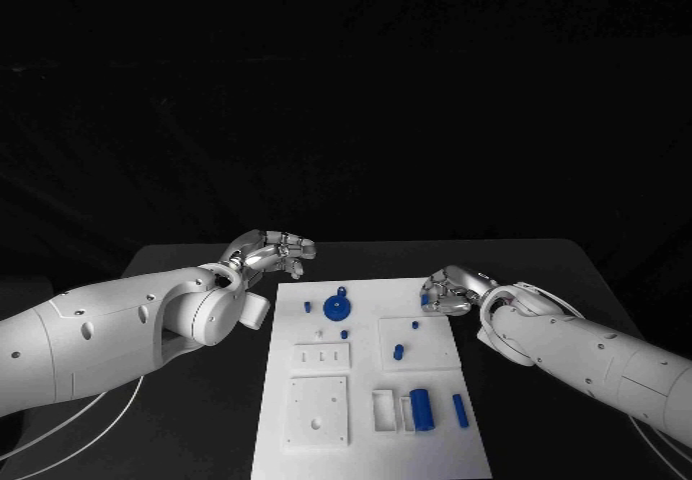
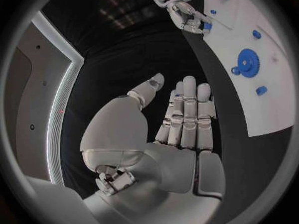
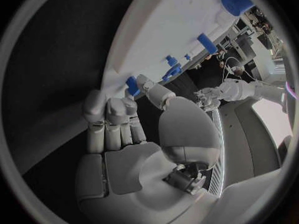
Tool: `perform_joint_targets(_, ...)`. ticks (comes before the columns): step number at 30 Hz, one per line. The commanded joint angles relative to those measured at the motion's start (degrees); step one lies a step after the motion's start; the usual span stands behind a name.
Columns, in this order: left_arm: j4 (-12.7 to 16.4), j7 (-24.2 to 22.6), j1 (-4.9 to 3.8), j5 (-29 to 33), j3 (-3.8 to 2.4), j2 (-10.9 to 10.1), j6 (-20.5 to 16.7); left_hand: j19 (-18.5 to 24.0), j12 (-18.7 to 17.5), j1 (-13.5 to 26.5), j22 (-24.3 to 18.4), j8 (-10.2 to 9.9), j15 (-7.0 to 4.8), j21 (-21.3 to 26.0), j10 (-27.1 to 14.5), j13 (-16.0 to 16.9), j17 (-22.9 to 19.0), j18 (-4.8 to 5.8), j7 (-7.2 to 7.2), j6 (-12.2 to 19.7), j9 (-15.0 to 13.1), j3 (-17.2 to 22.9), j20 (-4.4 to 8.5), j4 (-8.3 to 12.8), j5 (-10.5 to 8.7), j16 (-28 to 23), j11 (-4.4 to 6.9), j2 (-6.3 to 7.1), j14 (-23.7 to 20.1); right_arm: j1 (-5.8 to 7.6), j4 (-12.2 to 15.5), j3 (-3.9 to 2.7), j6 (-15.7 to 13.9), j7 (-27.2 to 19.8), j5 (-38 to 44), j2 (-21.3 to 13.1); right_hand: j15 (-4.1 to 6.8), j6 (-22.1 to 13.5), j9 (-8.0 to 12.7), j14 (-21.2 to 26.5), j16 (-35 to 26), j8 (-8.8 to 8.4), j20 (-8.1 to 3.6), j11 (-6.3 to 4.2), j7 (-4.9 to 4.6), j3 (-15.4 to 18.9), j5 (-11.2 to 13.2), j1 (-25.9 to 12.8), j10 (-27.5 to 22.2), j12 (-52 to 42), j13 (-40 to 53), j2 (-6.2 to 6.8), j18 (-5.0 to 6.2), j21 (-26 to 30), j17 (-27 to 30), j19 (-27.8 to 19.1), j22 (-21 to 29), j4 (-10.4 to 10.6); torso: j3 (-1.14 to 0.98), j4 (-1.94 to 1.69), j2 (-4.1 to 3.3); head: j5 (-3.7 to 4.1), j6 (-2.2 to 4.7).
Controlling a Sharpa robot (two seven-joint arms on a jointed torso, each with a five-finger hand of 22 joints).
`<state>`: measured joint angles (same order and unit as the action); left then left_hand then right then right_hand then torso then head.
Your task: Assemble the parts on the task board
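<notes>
The task board (image 1: 368, 440) sits in the middle of the black table (image 1: 173, 262), running lengthwise away from the robot, with blue parts scattered on it. Closest in you've got a fat blue cylinder (image 1: 420, 408) lying next to a white holder, and a thinner blue pin (image 1: 460, 409) just to the side of it. A bit further up there's a small blue peg (image 1: 398, 351) on a raised white square, and another tiny one (image 1: 415, 324) near that square's far edge. Past that, toward the far end, the blue gear (image 1: 338, 305) lies flat, with a couple of small blue bits around it.

Right hand (image 1: 450, 292) is at the board's far right edge with its fingers curled in. In the right wrist view there's a small blue part (image 3: 132, 83) right at the fingertips (image 3: 144, 82), so my read is it's just closing on that piece with thumb and finger, not pinching it yet, though it's tight in there and hard to be totally sure.

Left hand (image 1: 270, 252) hangs off the board's far left corner, over bare table. The left wrist view shows the fingers (image 2: 189, 115) straight and together with the thumb out to the side, nothing in it, so it's free.

Looks to me like we're early in the job: most parts are loose, and the step in hand is the right hand picking up that small piece at the edge. Next move probably calls for a firm pinch and a clean lift, then lining the piece up over whichever socket it belongs in. Small part, so it could easily slip or tilt.
</notes>
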<state>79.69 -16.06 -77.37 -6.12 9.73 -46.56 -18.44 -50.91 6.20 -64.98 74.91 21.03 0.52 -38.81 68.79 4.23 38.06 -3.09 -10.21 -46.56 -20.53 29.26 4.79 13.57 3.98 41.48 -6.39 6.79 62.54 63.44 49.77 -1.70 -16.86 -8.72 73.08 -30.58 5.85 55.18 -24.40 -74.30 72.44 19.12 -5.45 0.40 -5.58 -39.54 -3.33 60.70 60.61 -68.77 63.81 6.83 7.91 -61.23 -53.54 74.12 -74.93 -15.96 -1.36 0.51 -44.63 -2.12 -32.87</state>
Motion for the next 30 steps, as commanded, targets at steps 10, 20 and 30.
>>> perform_joint_targets(10, 0.2, -0.5, -0.03, 0.2, -0.04, 0.1, 0.7, 0.0, 0.0, 0.5, 0.8, -0.1, -0.11, -0.3, 0.2, 0.0, -0.1, -1.33, -0.13, -0.1, -0.1, 0.2, 0.42, 0.0, -0.31, 0.4, -0.1, -0.01, -0.4, -0.04, 0.3, 0.0, -0.8, -0.3, -2.1, -0.1, 1.14, 3.6, -1.2, -0.2, -0.2, 1.54, -0.48, -1.24, 0.05, -2.3, 0.3, -0.9, 1.1, 0.0, -0.2, -1.42, 7.09, -0.3, -0.3, 0.5, -0.8, 1.5, 0.01, -0.03, -0.02, 0.17, -0.02)
perform_joint_targets(20, 0.4, 0.6, -0.03, -0.9, -0.04, 0.0, 0.9, 0.0, 0.3, 0.7, 0.8, -0.1, -0.22, -0.3, 0.8, 0.2, -0.1, -1.32, -0.08, -0.2, -0.2, 0.2, 0.46, -0.1, -0.32, 0.4, 0.08, -0.15, -0.3, 0.41, 3.4, -0.02, -2.1, 3.4, 2.5, -1.4, 1.44, 3.9, -1.4, -0.2, -0.2, 1.66, -0.58, -1.49, 0.3, -2.4, 0.3, -1.1, 1.3, 0.0, -0.2, -1.19, 7.09, -0.4, -0.4, 0.7, -0.8, 1.4, -0.02, 0.1, 0.09, 0.13, 0.18)
perform_joint_targets(30, 0.7, 7.7, -0.06, -6.4, -0.28, -0.3, 3.5, -0.5, 4.8, 4.5, 0.8, 1.0, -1.62, -1.1, 6.8, 3.2, 0.1, -0.97, 1.36, -2.8, -1.6, -1.6, 1.64, -2.2, -0.65, 1.8, 3.02, -0.81, 0.6, 4.09, 12.5, -1.44, -1.4, 11.6, 13.2, -3.7, 1.66, 4.1, -1.7, -0.3, -0.3, 1.74, -0.96, -1.71, 0.51, -3.0, -0.5, -1.5, 1.5, 0.0, -0.1, -0.36, 7.09, -0.4, -0.5, 1.1, -0.7, 1.5, 0.16, 0.2, 0.45, 0.25, 0.81)
